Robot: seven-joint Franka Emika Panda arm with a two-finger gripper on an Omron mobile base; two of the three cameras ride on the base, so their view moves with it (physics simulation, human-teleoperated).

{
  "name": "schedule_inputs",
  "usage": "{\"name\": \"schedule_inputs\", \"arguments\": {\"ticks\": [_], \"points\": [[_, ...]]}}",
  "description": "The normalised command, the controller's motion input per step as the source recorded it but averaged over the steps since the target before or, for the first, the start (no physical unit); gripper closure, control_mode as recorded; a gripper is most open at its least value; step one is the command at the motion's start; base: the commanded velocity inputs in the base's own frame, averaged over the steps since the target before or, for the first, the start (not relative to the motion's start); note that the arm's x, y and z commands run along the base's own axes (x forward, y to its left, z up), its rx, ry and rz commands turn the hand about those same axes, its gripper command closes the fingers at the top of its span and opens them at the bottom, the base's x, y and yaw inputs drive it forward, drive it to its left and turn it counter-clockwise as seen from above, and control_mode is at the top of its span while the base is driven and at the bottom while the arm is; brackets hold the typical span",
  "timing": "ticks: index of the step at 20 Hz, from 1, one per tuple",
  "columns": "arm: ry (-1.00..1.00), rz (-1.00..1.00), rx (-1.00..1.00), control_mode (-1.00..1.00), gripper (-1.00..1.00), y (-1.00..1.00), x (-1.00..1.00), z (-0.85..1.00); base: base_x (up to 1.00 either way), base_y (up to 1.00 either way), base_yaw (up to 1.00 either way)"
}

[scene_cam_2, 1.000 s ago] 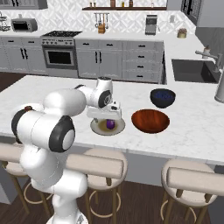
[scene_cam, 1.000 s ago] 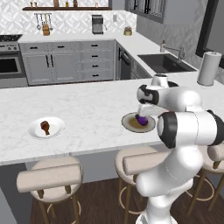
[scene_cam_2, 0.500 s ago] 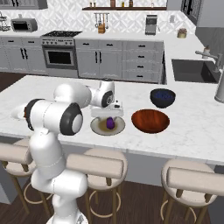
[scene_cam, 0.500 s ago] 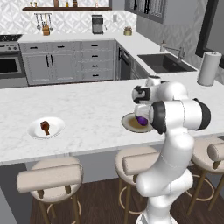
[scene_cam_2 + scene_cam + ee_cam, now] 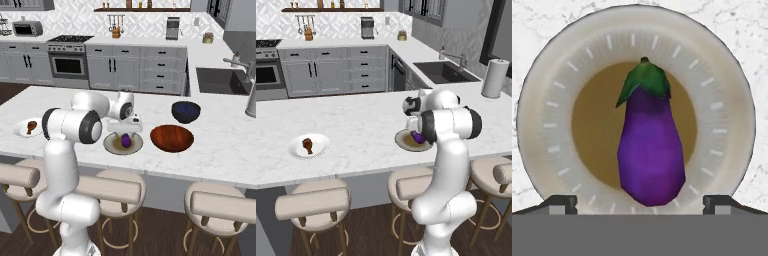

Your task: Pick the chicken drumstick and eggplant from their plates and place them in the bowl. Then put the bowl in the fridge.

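- white marble island counter (image 5: 356, 135) runs across the kitchen, with grey cabinets, an oven and a sink behind it and padded stools along its near edge.
- my gripper (image 5: 124, 134) hangs just above the tan plate (image 5: 111, 146), fingers spread wide with nothing between them; in the hand view the two fingertips (image 5: 559, 202) stand at either side of the plate's near rim.
- the eggplant (image 5: 649, 150) lies at the plate's middle, green cap pointing away from my fingertips, fat end toward them.
- the reddish-brown bowl (image 5: 172, 138) sits just beside this plate, with a small dark navy bowl (image 5: 186, 111) behind it.
- the chicken drumstick (image 5: 307, 145) rests on the white plate (image 5: 321, 142), well apart from me along the counter.
- a paper towel roll (image 5: 493, 78) stands near the sink (image 5: 445, 72).
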Motion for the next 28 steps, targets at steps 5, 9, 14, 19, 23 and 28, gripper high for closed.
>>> {"name": "schedule_inputs", "arguments": {"ticks": [5, 9, 14, 19, 23, 28], "points": [[0.02, 0.0, 0.0, -1.0, -1.0, 0.0, 0.25, -0.41, 0.0, 0.0, 0.0], [0.0, 0.0, 0.0, -1.0, -1.0, 0.0, 0.01, -0.35, 0.0, 0.0, 0.0], [0.0, 0.0, 0.0, -1.0, -1.0, 0.0, 0.0, -0.25, 0.0, 0.0, 0.0], [0.0, 0.0, 0.0, -1.0, 1.0, 0.0, 0.0, -0.14, 0.0, 0.0, 0.0], [0.0, 0.0, 0.0, -1.0, 1.0, 0.0, 0.0, -0.03, 0.0, 0.0, 0.0], [0.0, 0.01, 0.0, -1.0, 1.0, -0.06, -0.02, 0.15, 0.0, 0.0, 0.0]]}}
